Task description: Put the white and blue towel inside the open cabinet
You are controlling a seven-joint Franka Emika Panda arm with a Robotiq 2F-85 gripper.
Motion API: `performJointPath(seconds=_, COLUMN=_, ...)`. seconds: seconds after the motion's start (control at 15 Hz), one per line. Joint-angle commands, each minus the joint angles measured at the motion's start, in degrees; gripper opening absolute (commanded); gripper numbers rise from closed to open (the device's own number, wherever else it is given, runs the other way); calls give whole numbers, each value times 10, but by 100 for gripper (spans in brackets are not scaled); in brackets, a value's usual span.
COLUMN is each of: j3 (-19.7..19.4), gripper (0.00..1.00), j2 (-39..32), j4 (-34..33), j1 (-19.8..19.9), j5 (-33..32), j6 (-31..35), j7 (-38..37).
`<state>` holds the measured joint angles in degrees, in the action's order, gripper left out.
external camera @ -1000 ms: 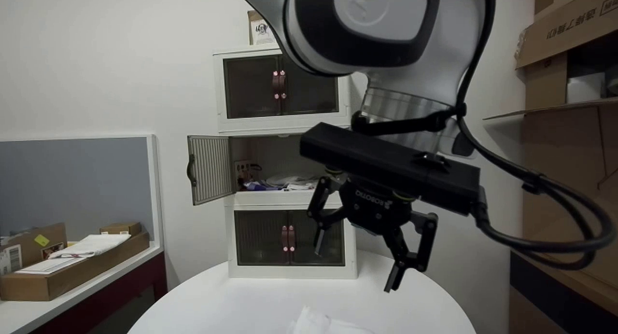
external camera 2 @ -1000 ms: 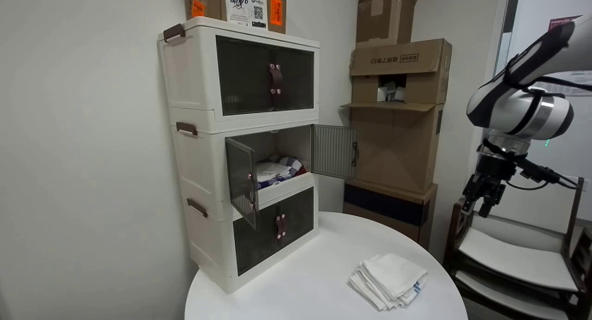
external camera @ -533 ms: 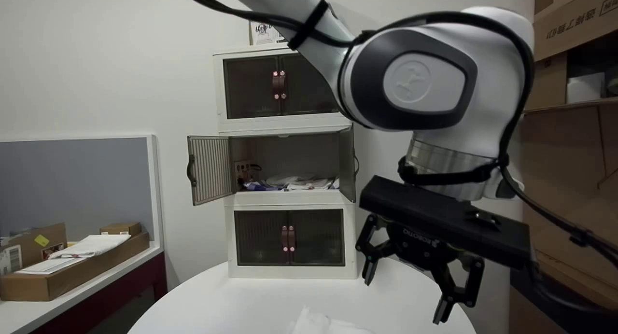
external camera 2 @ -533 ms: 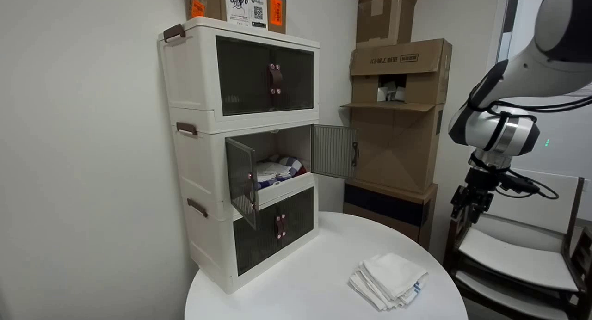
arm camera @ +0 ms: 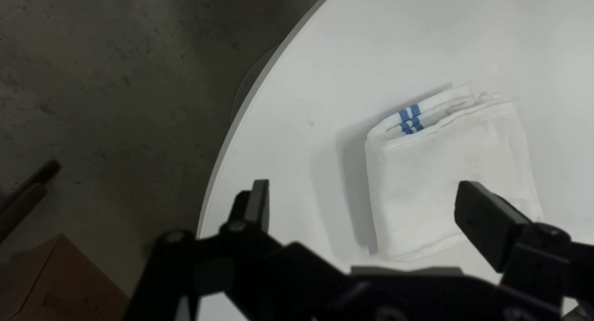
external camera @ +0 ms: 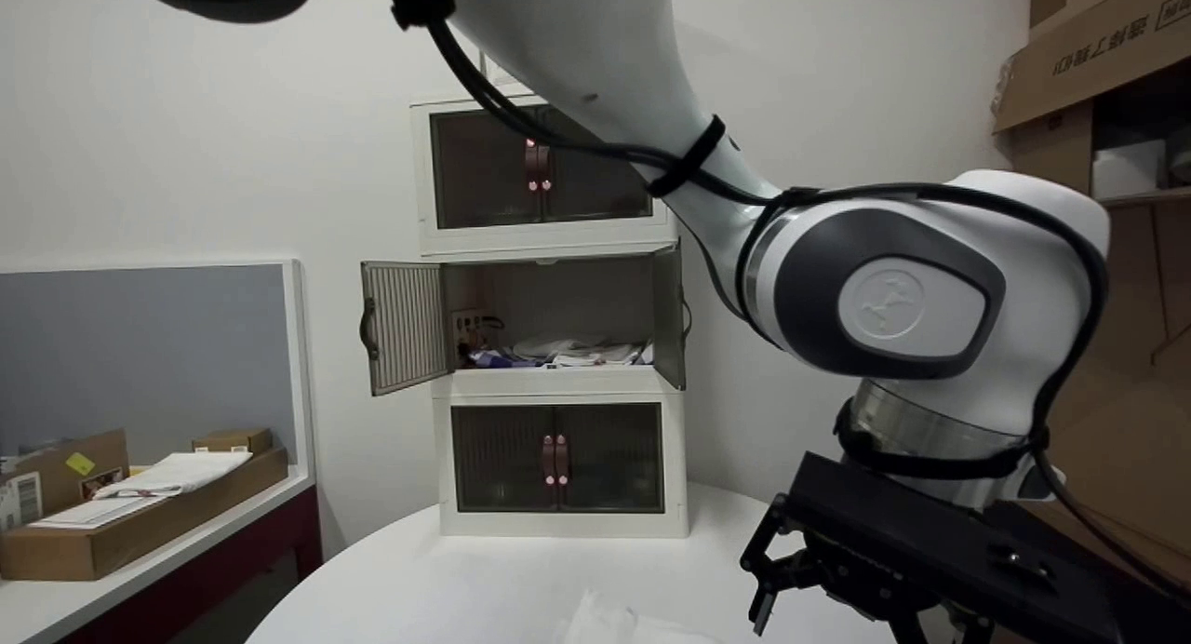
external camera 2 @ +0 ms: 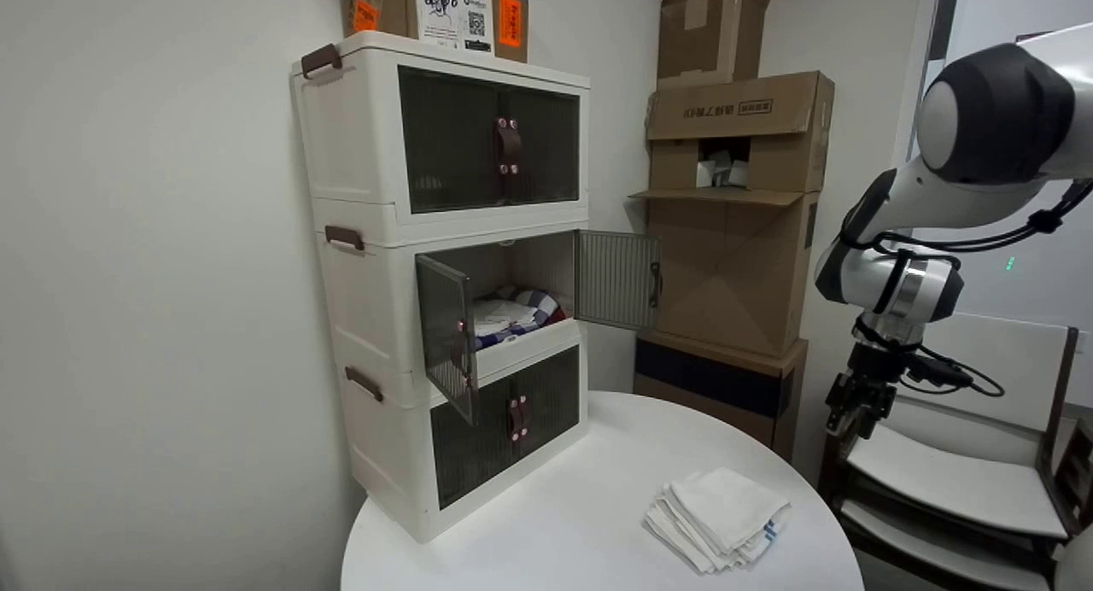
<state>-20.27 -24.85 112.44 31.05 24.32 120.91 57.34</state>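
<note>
On the round white table [external camera 2: 529, 544], near its edge, lies the folded white towel with blue stripes [arm camera: 431, 186], a flat, layered stack. Higher up and off to one side hangs the Robotiq gripper [arm camera: 364, 186], its fingers [arm camera: 493, 228] spread wide; in both exterior views it stands clear of the towel. In the wrist view the finger at picture right covers part of the towel's lower right, while the finger at picture left shows against bare tabletop, close to the rim. The towel reaches from about the middle of that gap to past the right finger's tip, its striped edge uppermost in the view. In an exterior view the open middle section [external camera 2: 529, 352] of the white cabinet tower [external camera 2: 341, 138] has both doors [external camera 2: 444, 326] standing open, with a blue-and-white checked cloth [external camera 2: 540, 302] and white cloth [external camera 2: 498, 318] inside.
</note>
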Motion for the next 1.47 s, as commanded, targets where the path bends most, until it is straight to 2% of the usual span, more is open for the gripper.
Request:
performJointPath(seconds=0.0, j3=43, gripper=100, j2=-43, j4=-52, j1=39, j5=10, j6=-15, j7=15)
performJointPath(seconds=0.6, j3=123, gripper=100, j2=-95, j4=-79, j1=85, j5=27, j6=-15, j7=16)
performJointPath(seconds=0.73, j3=136, gripper=100, j2=-103, j4=-82, j1=92, j5=34, j6=-34, j7=13)
performJointPath(seconds=0.8, j3=126, gripper=100, j2=-89, j4=-64, j1=81, j5=13, j6=-8, j7=-1)
performJointPath(seconds=1.13, j3=133, gripper=100, j2=-99, j4=-70, j1=85, j5=19, j6=-20, j7=0)
performJointPath(seconds=1.4, j3=130, gripper=100, j2=-87, j4=-32, j1=85, j5=21, j6=7, j7=6)
